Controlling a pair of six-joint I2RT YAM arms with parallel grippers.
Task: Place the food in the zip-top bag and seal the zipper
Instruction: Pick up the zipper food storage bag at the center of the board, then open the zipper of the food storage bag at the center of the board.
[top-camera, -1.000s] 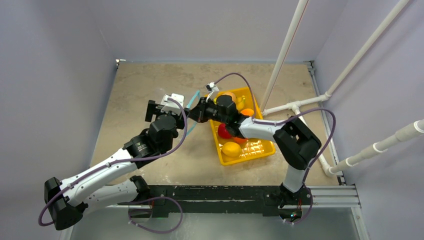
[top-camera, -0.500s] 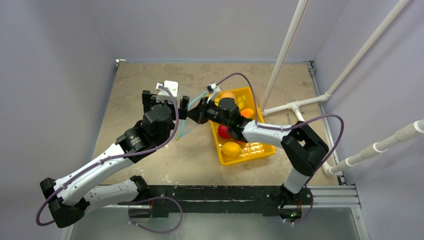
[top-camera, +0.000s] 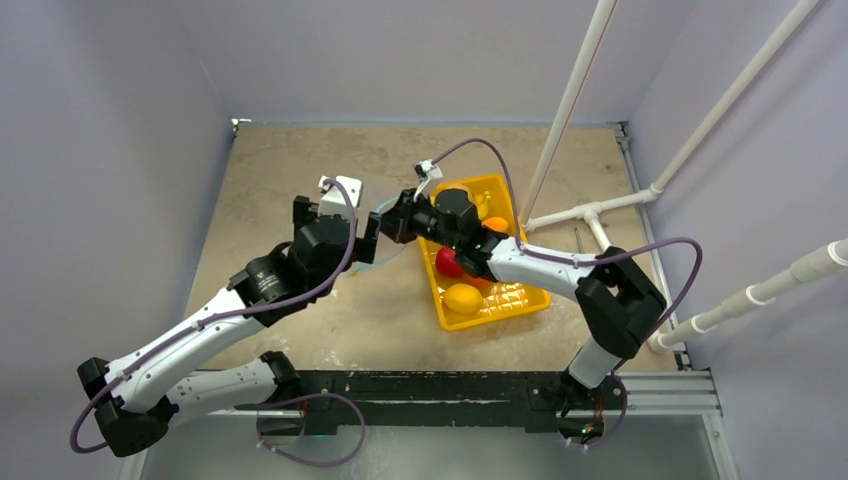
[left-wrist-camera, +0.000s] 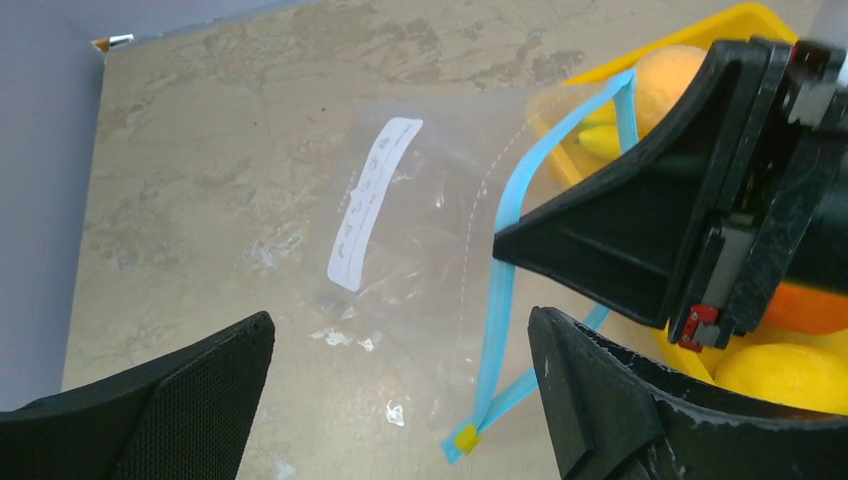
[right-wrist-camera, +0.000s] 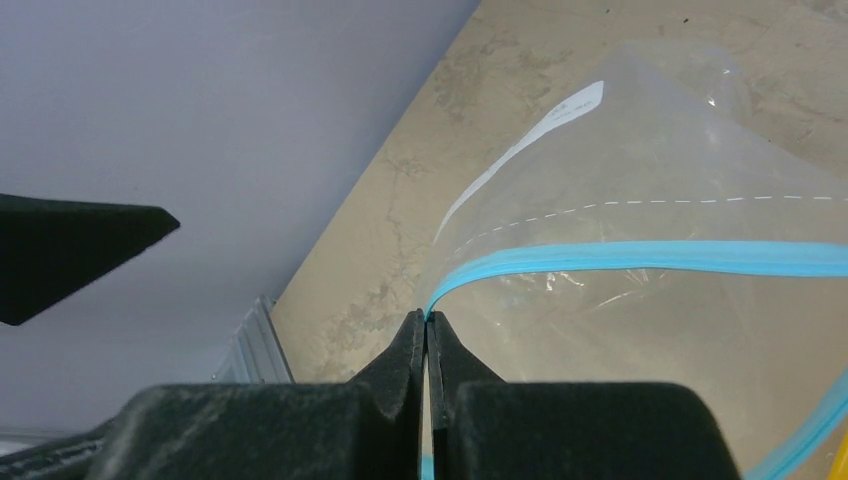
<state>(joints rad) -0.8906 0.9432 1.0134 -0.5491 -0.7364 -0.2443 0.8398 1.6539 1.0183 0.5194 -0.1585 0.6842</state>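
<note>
On mottled tan table (top-camera: 300, 160), lavender walls (top-camera: 420, 50) around: right gripper (right-wrist-camera: 427, 318) pinches zipper (right-wrist-camera: 640, 258) of zip-top bag (left-wrist-camera: 420, 250); left gripper (left-wrist-camera: 400, 320) spread wide.

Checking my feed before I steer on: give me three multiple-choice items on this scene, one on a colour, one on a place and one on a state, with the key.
1. What colour is the zipper of the zip-top bag?
A. red
B. teal-blue
C. black

2. Where do the toy fruits lie?
A. inside the bag
B. on the bare tabletop
C. in the yellow tray

3. How is the right gripper?
A. open, clear of the bag
B. shut on the zipper
C. shut on a fruit

Key:
1 B, the strip shows teal-blue in both wrist views.
2 C, every fruit in view sits in the tray and the bag looks empty.
3 B, its jaws pinch the strip in the right wrist view.
</note>
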